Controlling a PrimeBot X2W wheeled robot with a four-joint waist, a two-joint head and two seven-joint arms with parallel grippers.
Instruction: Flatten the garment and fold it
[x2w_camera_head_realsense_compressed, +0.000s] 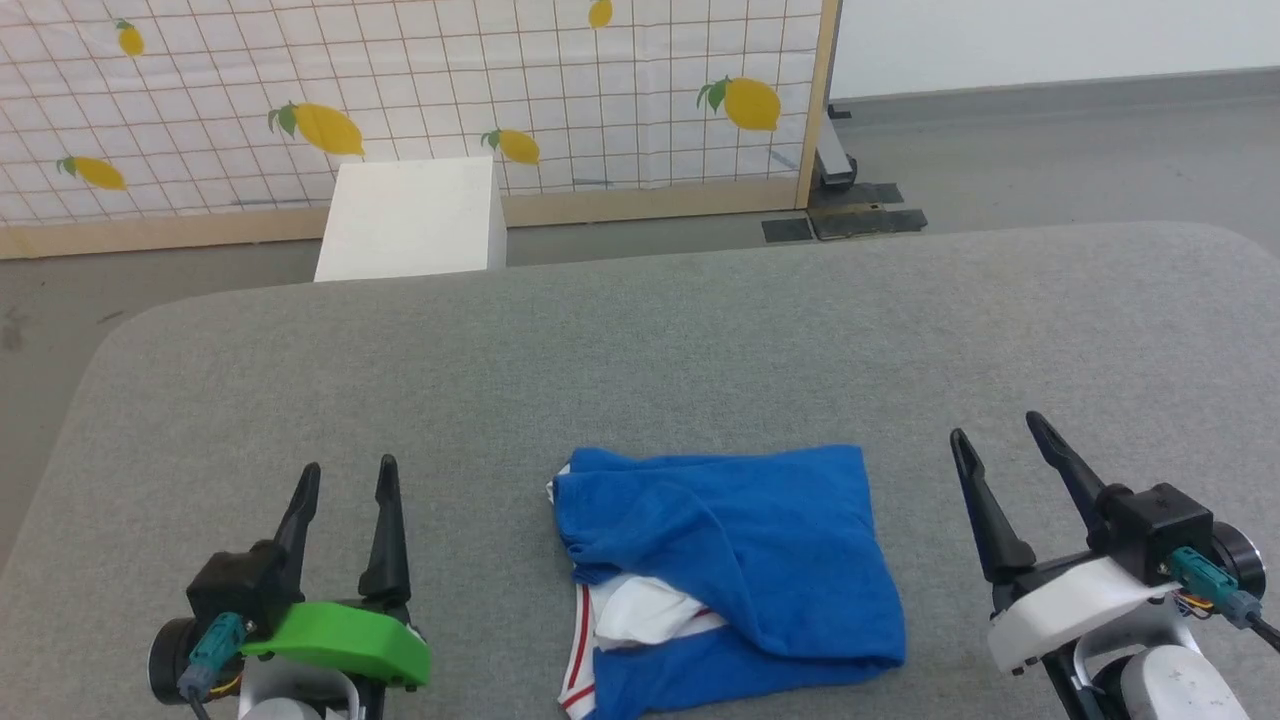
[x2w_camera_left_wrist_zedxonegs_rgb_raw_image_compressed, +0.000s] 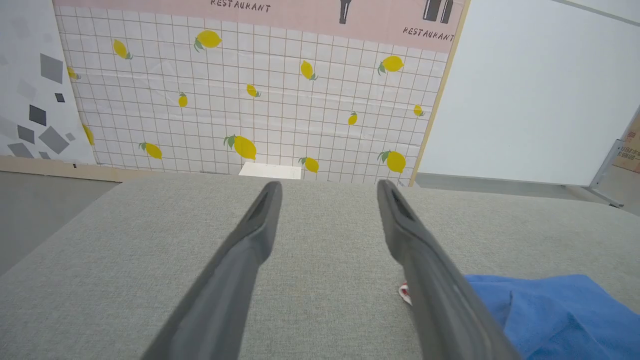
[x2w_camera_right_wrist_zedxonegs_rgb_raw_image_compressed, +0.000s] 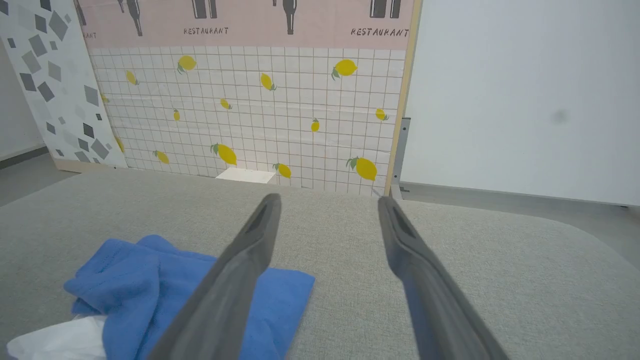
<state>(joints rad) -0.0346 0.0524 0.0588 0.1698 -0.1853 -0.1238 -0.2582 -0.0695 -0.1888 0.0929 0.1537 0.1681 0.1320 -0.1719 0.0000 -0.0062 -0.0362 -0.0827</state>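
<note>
Head view: left gripper, right gripper both spread wide, empty (garment between, untouched).

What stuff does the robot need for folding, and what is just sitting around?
For the job:
blue jersey
left gripper, open
right gripper, open

Just sitting around:
white box behind the table
lemon-patterned panel

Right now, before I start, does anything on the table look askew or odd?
Only the jersey: it lies crumpled near the front edge of the table, blue cloth folded unevenly over itself, white panel and red-striped trim poking out at its left. The left tool and right tool are open, clear of it.
</note>
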